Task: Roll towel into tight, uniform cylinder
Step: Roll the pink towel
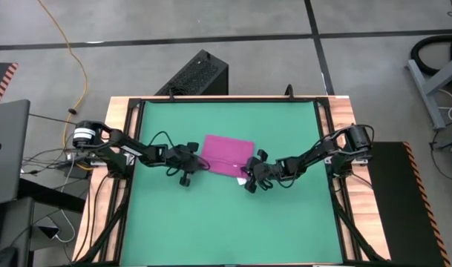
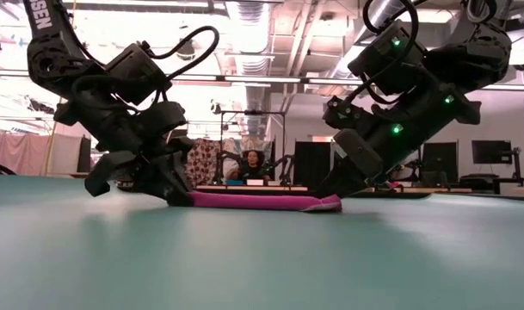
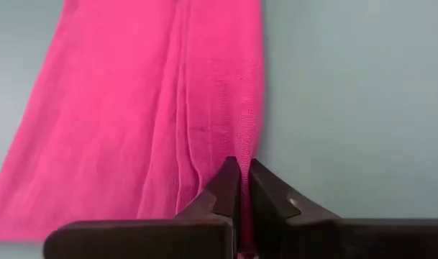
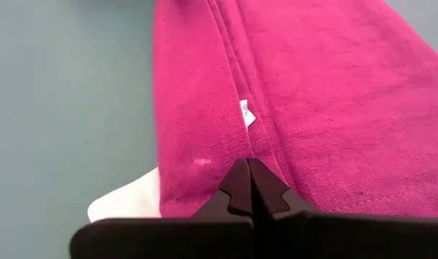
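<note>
Towel (image 1: 227,153), flat soft pink knit

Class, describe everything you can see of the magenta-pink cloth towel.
The magenta-pink cloth towel lies flat and folded on the green mat, its soft knit showing lengthwise creases and a small white tag. The left hand is shut on one edge, and the right hand is shut on the opposite one.

We reach in with both arms toward the towel (image 1: 227,152) as our landmark. Our left gripper (image 1: 198,161) is low at its left edge, fingers (image 3: 226,188) pinched on the cloth. Our right gripper (image 1: 246,175) is low at its near right corner, fingers (image 4: 240,188) pressed together on the hem.
</note>
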Robot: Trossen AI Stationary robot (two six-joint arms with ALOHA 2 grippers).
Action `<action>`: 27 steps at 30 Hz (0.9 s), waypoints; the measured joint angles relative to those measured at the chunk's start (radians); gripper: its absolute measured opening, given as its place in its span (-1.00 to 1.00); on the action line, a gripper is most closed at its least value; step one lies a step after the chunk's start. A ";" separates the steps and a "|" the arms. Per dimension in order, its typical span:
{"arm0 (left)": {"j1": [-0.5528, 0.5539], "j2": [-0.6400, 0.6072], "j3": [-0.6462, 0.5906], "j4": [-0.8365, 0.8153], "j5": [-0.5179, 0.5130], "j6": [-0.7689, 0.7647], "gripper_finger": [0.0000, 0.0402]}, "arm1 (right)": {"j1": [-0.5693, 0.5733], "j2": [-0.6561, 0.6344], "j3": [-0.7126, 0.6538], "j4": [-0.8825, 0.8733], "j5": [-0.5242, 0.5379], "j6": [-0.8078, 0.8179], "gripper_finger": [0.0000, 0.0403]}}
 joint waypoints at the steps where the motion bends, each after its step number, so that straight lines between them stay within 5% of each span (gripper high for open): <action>1: -0.005 -0.009 0.000 -0.008 -0.009 -0.020 -0.97 | 0.000 0.000 0.000 0.000 0.000 0.005 -0.98; 9: -0.026 -0.117 0.004 -0.064 -0.007 -0.146 -1.00 | 0.000 -0.001 0.004 -0.012 -0.048 0.016 -0.98; 21: 0.000 -0.156 0.188 -0.278 0.049 -0.135 -1.00 | 0.000 -0.003 0.003 -0.017 -0.095 0.016 -0.98; 27: 0.085 -0.157 0.236 -0.297 0.172 -0.261 -1.00 | 0.001 -0.005 0.005 -0.044 -0.101 0.016 -0.98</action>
